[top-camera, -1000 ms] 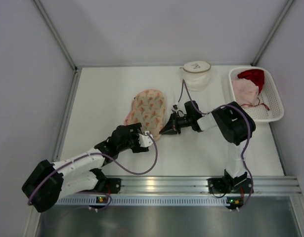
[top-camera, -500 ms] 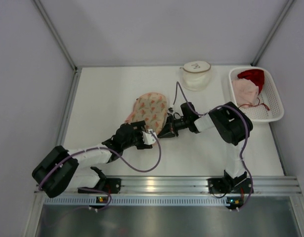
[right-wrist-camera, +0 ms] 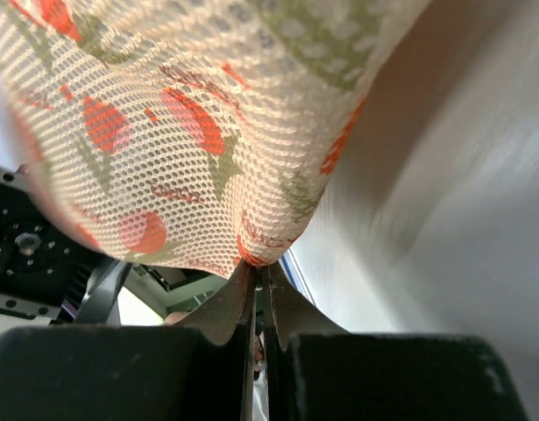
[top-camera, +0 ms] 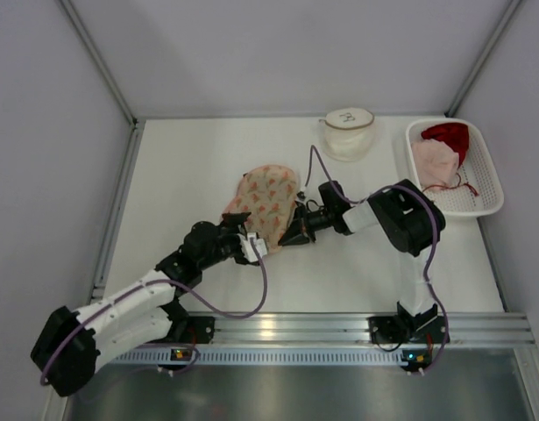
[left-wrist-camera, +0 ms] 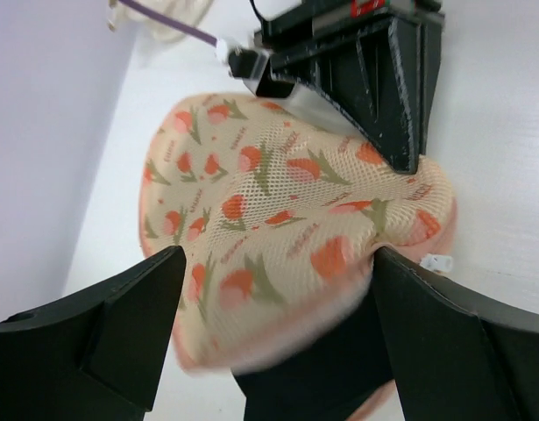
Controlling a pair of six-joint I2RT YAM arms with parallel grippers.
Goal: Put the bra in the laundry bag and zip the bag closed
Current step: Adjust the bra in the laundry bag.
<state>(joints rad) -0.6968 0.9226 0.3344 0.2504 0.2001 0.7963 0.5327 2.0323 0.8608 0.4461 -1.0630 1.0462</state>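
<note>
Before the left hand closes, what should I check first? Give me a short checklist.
1. Right hand shut on the bag edge: ok.
2. Left hand open, with the bag's near end between its fingers: ok.
3. Zipper pull located: cannot tell. A small white tab by the bag's corner may be it.
4. Bra inside the bag: cannot tell, the mesh hides the inside.
5. Zipper closed: cannot tell.
6. Basket well apart from both hands: ok.
</note>
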